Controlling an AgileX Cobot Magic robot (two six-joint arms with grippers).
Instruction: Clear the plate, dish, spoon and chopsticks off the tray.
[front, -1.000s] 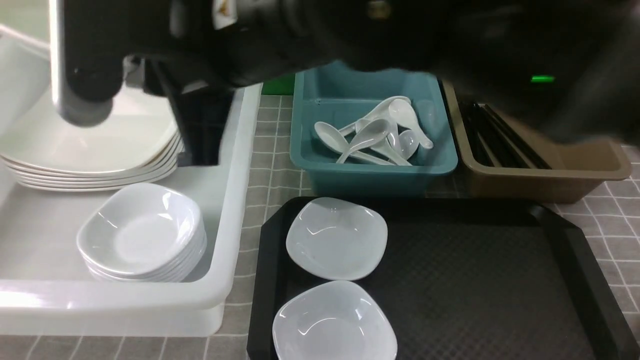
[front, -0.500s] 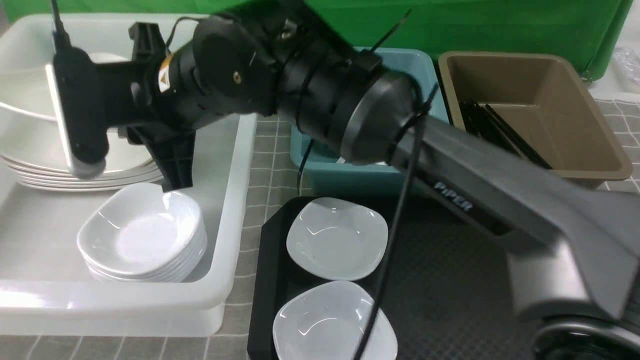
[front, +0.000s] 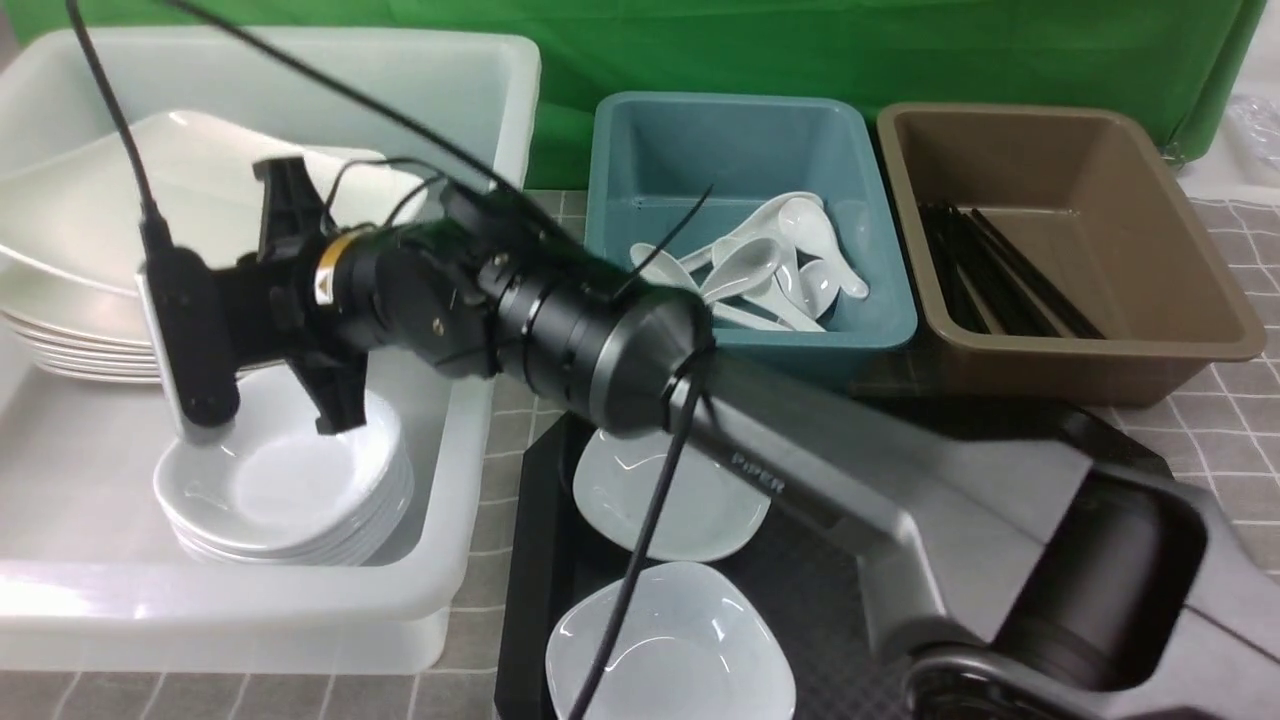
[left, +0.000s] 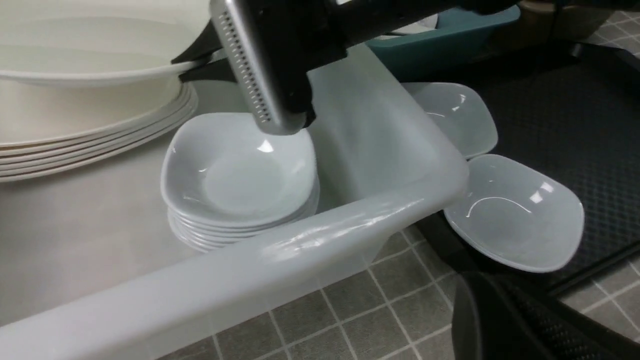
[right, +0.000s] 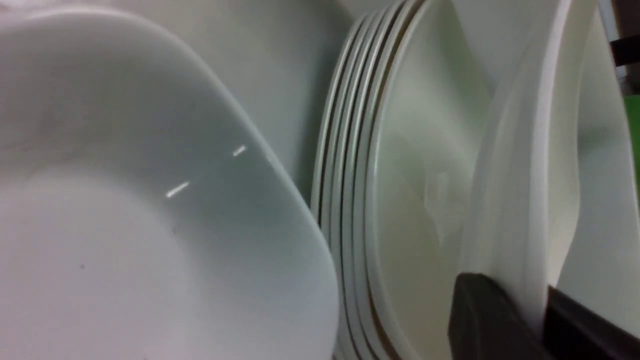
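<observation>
My right gripper (right: 535, 320) is shut on the rim of the large white plate (front: 120, 200). It holds the plate tilted above a stack of like plates (front: 70, 345) inside the white tub (front: 470, 440). Two small white dishes (front: 690, 505) (front: 680, 650) lie on the left part of the black tray (front: 525, 560). White spoons (front: 775, 260) lie in the teal bin, and black chopsticks (front: 1000, 275) in the brown tub. My left gripper (left: 500, 325) is shut and empty, high over the table.
A stack of small dishes (front: 285, 485) sits in the white tub right under the right wrist. The teal bin (front: 880, 330) and brown tub (front: 1200, 340) stand behind the tray. The right arm (front: 800, 470) crosses over the tray. Grey checked cloth covers the table.
The right arm has swung down away from the camera, still gripping the plate, and its wrist is lower, over the small-dish stack. The dishes on the tray have not moved.
</observation>
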